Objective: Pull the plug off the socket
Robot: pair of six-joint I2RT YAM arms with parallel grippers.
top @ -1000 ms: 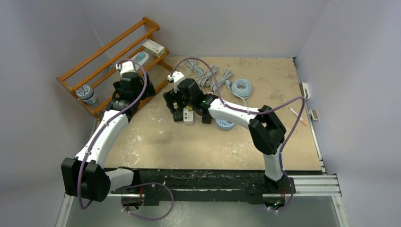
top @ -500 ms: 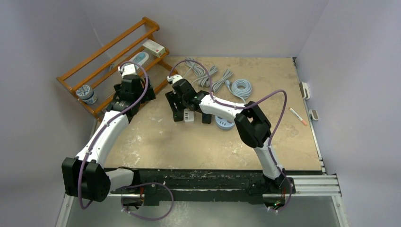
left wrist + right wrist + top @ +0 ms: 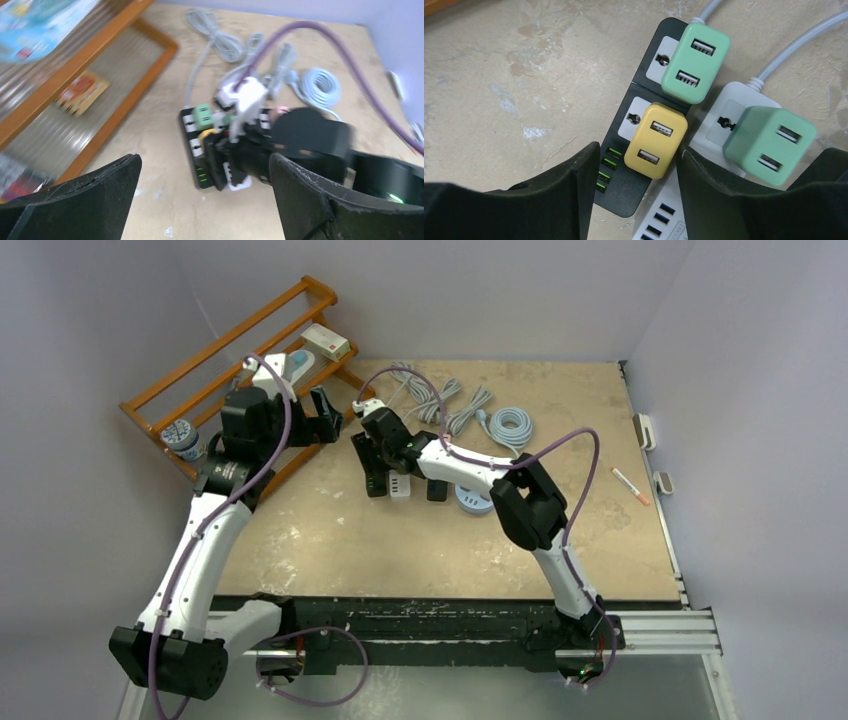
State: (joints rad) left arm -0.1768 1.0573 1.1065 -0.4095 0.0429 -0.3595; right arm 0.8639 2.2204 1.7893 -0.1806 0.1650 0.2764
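Note:
A black power strip [image 3: 621, 187] lies on the table with a yellow plug [image 3: 655, 140] and a mint green plug [image 3: 694, 62] in its sockets. A white strip [image 3: 664, 220] beside it carries another mint green plug [image 3: 769, 145]. My right gripper [image 3: 636, 160] is open just above the black strip, its fingers on either side of the yellow plug, the right finger close against it. In the top view the right gripper [image 3: 385, 455] covers both strips. My left gripper [image 3: 325, 412] is open and empty, raised beside the rack; its view shows the black strip [image 3: 192, 145].
A wooden rack [image 3: 200, 370] with boxes and a tin [image 3: 185, 440] stands at the back left. Grey cables [image 3: 430, 395] and a coiled white cable [image 3: 512, 425] lie behind the strips. A round socket [image 3: 472, 502] sits right of them. A pen [image 3: 630, 485] lies at the right.
My left arm has lifted and turned from the rack toward the strips. My right gripper has lowered and settled over the black strip around the yellow plug.

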